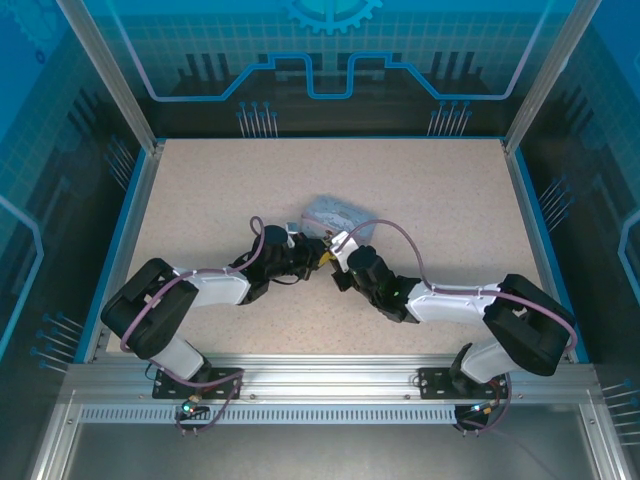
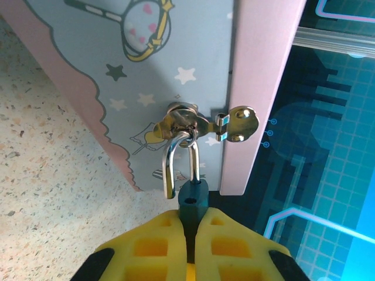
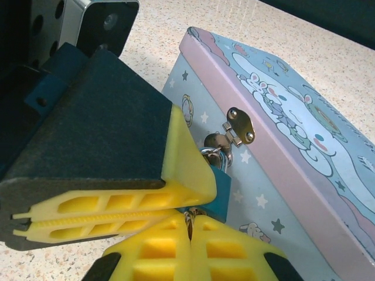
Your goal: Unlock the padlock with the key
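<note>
The tin [image 3: 293, 175] sits just ahead of both tools. My left tool [image 2: 190, 222] pinches the padlock [image 2: 192, 198] body, shackle thru hasp [image 2: 237, 124]. My right tool [image 3: 188, 229] is pressed shut on what looks like the key [image 3: 188, 217], tip under the lock. I'd hold left rigid, open right to let go of the key, no pulling.
</note>
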